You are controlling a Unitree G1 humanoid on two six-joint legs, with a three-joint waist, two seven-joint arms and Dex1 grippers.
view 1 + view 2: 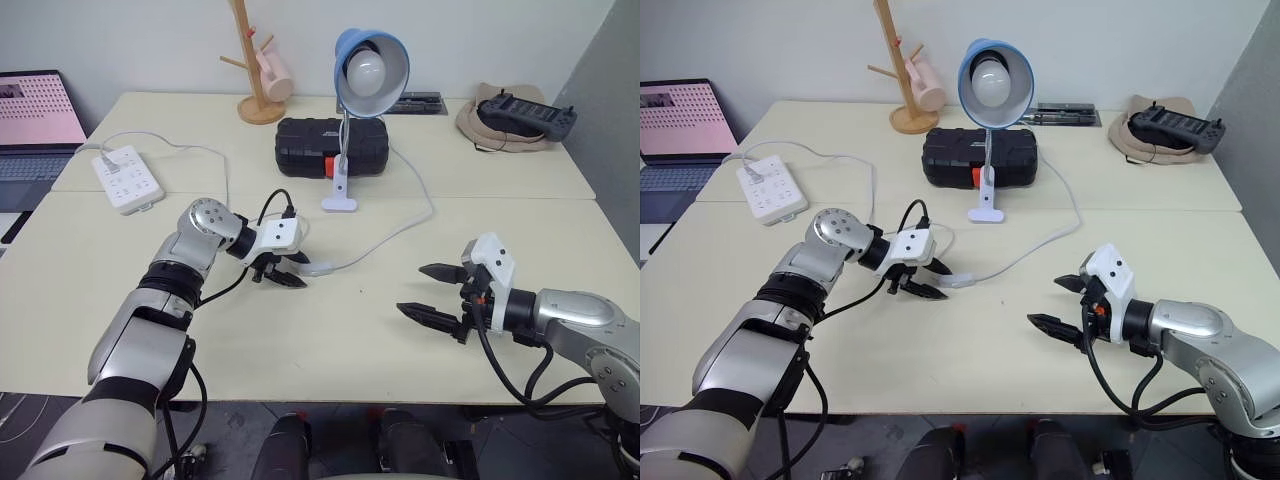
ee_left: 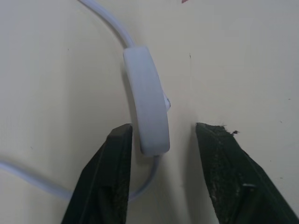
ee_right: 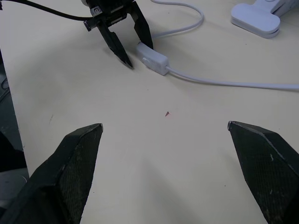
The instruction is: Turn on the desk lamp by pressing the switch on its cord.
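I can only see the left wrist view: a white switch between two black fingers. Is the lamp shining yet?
Observer: No, the bulb in the desk lamp looks unlit.
Operator: Where's the other arm?
Observer: The right tool hangs open above the table, well apart from the cord.
Operator: Where does that cord go?
Observer: From the switch it curves off to the right, then back toward the lamp, which stands in front of a black case.

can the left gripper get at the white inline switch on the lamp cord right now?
Probably yes: the left gripper already straddles one end of the white oblong switch, jaws apart, that end between them.
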